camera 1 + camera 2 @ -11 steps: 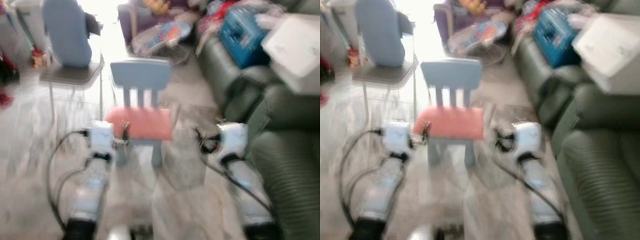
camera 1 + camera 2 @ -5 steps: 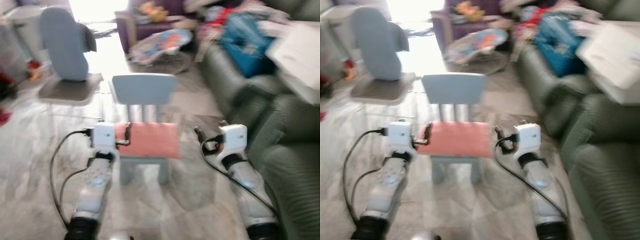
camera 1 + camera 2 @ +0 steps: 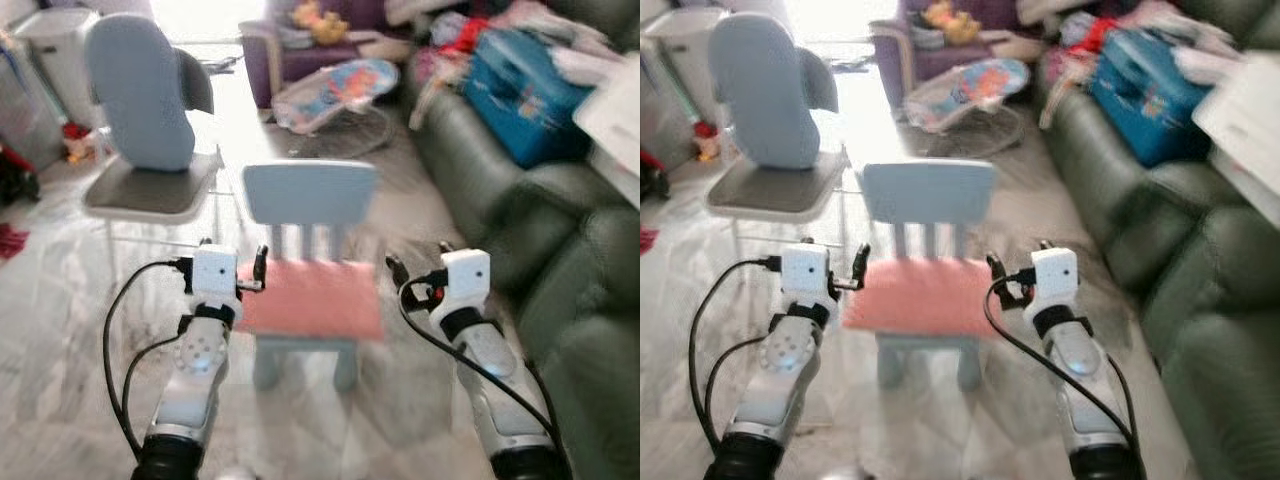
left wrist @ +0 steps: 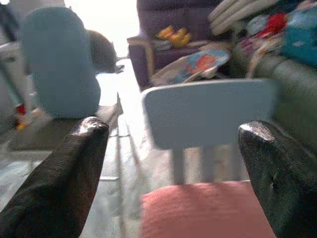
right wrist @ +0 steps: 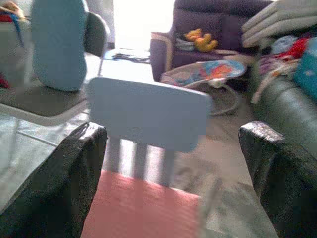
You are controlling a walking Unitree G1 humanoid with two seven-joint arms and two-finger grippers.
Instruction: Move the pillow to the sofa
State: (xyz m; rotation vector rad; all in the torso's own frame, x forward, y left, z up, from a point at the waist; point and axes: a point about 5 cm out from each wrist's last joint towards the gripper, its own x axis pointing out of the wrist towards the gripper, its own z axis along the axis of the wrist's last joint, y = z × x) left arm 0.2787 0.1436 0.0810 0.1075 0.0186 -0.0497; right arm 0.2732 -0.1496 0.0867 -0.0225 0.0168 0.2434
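A small pale-blue chair (image 3: 310, 215) stands on the marbled floor (image 3: 60, 330) straight ahead, its back rest toward the far room; on its seat lies the pillow (image 3: 312, 300), a flat salmon-pink cushion covering the whole seat; the head views are slightly blurred. The left gripper (image 3: 259, 270) is raised just beside the pillow's left edge and the right gripper (image 3: 394, 271) near its right edge, so the pillow sits between the two arms; whether either finger touches it cannot be told from above. The wrist views add what the head views hide: in the left wrist view the left gripper (image 4: 173, 163) has its two black fingers (image 4: 64, 183) spread wide, with the chair back and the red pillow (image 4: 208, 210) seen in the gap; in the right wrist view the right gripper (image 5: 173, 168) is likewise spread wide, fingers (image 5: 54, 183) apart, framing the same chair back and pillow (image 5: 143, 208); nothing is pinched in either. The dark green sofa (image 3: 560, 290) runs along the right side, well apart from the pillow; on its far end rest a blue bag (image 3: 525, 85) and heaped clothes. To the left stands a grey chair (image 3: 150, 195) bearing an upright blue-grey cushion (image 3: 135, 90); beyond, a baby bouncer (image 3: 335, 90) and a purple armchair (image 3: 300, 40) holding a yellow toy (image 5: 200, 39), clearest in the wrist views.
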